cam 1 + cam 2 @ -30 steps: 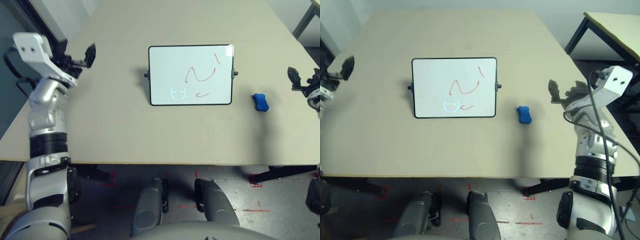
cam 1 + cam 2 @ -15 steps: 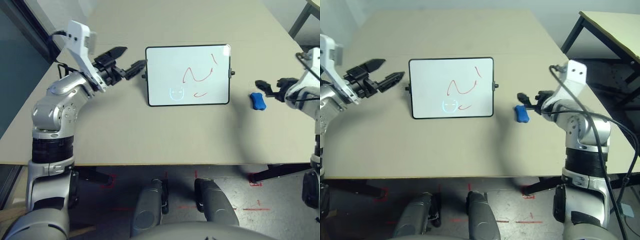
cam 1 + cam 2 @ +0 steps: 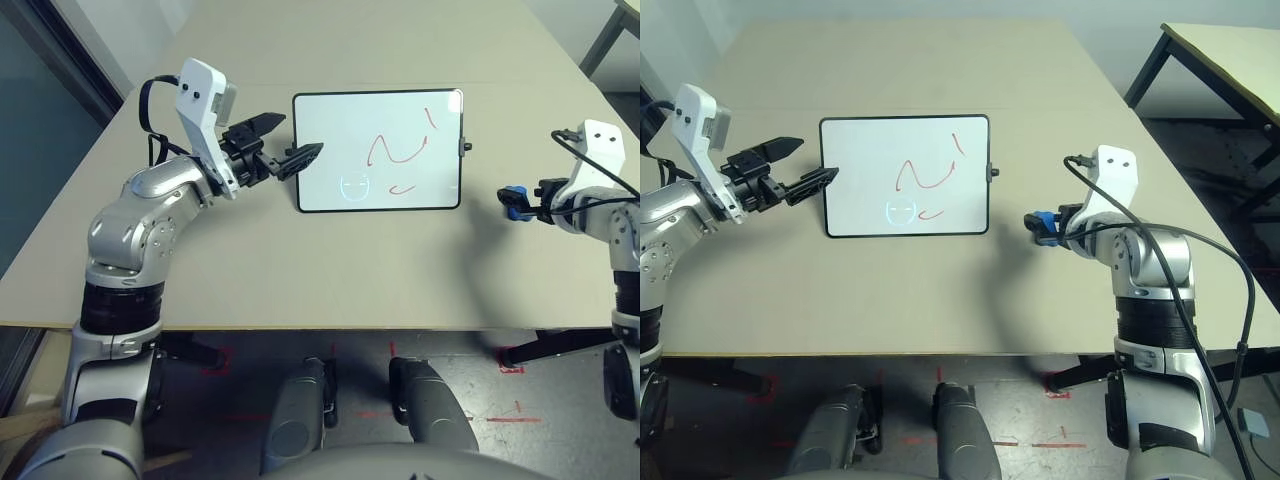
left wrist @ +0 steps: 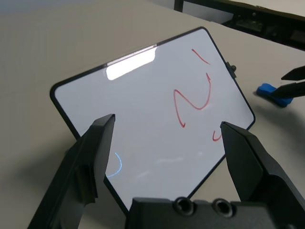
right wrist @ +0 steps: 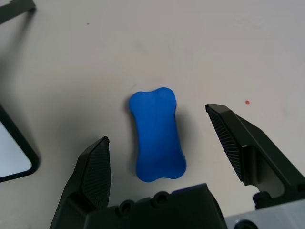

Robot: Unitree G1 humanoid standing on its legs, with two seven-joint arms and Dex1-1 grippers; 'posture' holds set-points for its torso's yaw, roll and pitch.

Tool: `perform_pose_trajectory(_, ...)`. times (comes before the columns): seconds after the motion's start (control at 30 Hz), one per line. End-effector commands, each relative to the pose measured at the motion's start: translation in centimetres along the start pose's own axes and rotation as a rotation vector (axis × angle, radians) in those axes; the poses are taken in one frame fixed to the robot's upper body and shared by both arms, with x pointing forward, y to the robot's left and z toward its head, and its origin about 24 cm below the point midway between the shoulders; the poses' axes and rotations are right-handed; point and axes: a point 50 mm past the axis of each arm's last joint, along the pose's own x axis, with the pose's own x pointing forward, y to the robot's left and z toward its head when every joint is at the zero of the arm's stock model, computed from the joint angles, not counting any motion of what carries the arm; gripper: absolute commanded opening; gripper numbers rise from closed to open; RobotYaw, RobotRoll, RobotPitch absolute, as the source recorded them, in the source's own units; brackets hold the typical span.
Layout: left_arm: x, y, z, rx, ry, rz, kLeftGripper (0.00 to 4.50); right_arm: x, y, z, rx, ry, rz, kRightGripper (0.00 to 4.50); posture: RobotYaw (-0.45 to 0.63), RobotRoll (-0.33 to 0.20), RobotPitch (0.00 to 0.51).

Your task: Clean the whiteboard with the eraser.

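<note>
The whiteboard [image 3: 335, 125] lies at the table's middle, black-framed, with red scribbles [image 3: 400, 150] and a faint blue circular mark [image 3: 355, 186]. My left gripper [image 3: 297, 135] is open and hovers over the board's left edge; in the left wrist view its fingers [image 4: 97, 143] stand either side of the whiteboard [image 4: 152, 114]. The eraser [image 5: 157, 138], a small blue peanut-shaped block, lies on the table to the right of the board. My right gripper [image 3: 1040, 222] is open just above it, one finger on each side, and partly hides the eraser [image 3: 1043, 217] from the head camera.
The beige table [image 3: 250, 250] has bare room in front of and behind the board. Its front edge runs close to my body, and its right edge lies just beyond my right arm. A second table [image 3: 1230, 60] stands off to the back right.
Both arms swung inward. The left gripper came from the table's left side to the board's left edge. The right gripper moved from beside the eraser to straddle it.
</note>
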Motion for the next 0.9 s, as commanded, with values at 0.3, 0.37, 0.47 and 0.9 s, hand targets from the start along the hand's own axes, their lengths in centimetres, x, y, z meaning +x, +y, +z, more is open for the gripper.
perform_pose_trajectory(0.3, 0.0, -0.3, -0.3, 0.003, 0.017, -0.009, 4.5, 1.1, 0.8, -1.0, 0.012, 0.043, 0.018, 4.45, 0.03, 0.0, 0.144)
perform_pose_trajectory(0.37, 0.0, -0.2, -0.3, 0.003, 0.016, -0.006, 4.5, 1.3, 0.8, -1.1, 0.012, 0.047, 0.019, 4.45, 0.03, 0.0, 0.145)
perform_pose_trajectory(0.47, 0.0, -0.2, -0.2, 0.003, 0.013, -0.003, 4.5, 1.5, 0.9, -1.1, 0.018, 0.051, 0.019, 4.09, 0.03, 0.0, 0.146)
perform_pose_trajectory(0.9, 0.0, 0.0, -0.1, -0.002, -0.003, 0.013, 4.5, 1.6, 0.8, -0.8, 0.037, 0.033, -0.013, 0.91, 0.04, 0.0, 0.147)
